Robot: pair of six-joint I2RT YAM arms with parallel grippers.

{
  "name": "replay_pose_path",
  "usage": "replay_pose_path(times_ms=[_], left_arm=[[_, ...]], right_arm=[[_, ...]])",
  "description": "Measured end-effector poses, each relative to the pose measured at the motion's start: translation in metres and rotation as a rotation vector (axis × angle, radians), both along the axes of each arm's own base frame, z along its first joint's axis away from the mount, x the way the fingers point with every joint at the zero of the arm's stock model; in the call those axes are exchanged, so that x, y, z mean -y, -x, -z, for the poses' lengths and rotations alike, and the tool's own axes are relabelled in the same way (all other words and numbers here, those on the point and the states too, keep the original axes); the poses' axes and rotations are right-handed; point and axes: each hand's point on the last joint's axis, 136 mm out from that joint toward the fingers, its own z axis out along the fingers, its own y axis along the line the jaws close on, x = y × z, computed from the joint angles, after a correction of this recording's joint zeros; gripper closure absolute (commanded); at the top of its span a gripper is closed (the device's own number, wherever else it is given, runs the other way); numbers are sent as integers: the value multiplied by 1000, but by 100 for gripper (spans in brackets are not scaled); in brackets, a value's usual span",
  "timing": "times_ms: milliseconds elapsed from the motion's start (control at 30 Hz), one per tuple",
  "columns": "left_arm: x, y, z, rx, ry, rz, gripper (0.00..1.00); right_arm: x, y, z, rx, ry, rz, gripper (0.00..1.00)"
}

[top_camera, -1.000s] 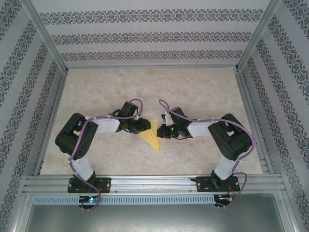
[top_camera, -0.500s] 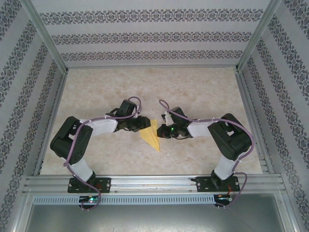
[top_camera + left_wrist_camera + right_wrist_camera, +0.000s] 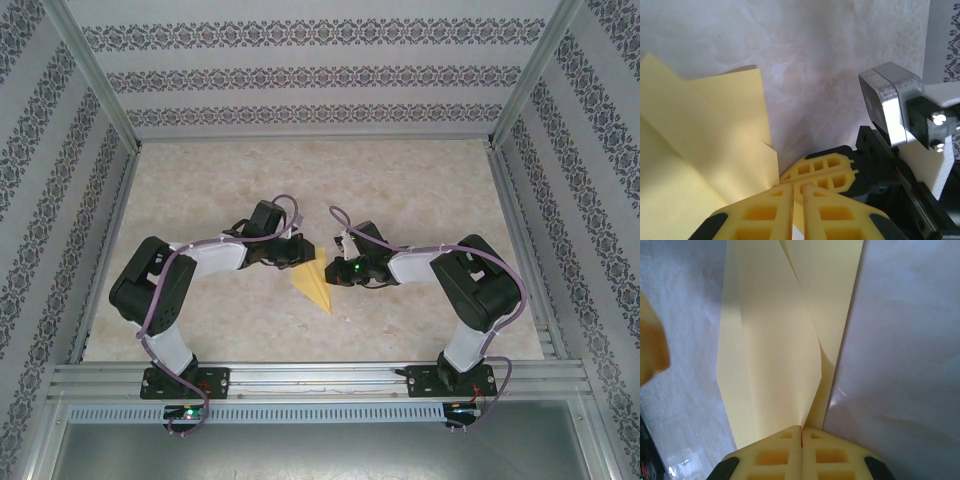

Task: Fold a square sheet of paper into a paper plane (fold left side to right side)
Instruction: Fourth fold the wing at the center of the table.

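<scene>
The yellow square sheet of paper [image 3: 315, 286], creased into a narrow pointed paper plane shape, lies at the table's middle with its tip toward the near edge. My left gripper [image 3: 303, 256] sits at its far left corner; in the left wrist view its jaws [image 3: 792, 186] stand almost together beside the paper's edge [image 3: 705, 140]. My right gripper [image 3: 333, 270] is at the paper's right side, shut on a raised flap [image 3: 775, 340] that runs up into its tips [image 3: 802, 429]. The right gripper's yellow fingers [image 3: 825, 172] nearly touch the left ones.
The marbled table [image 3: 420, 190] is boxed in by patterned walls [image 3: 320, 75] on three sides, with metal posts at the corners and an aluminium rail [image 3: 320, 375] along the near edge by the arm bases. Open tabletop lies behind and beside both arms.
The left jaws have almost closed and moved up, and the paper lies where it was. The right arm has not moved.
</scene>
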Motion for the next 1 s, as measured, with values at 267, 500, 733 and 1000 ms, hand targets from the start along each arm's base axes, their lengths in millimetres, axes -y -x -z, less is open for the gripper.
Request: replay_pose_path(times_ms=[267,500,733,1000], left_arm=[[7,2,23,-51,-6,25,92],[6,3,34,-65,-29,32,94],[2,3,44,-70,-67,27,94],[-2,3,49,-71,-96,20,94]], right_arm=[[0,0,0,0,2,0,100],[0,0,1,2,5,1,100],[0,0,1,0,7,1,100],[0,0,2,-7,14,-2,100]])
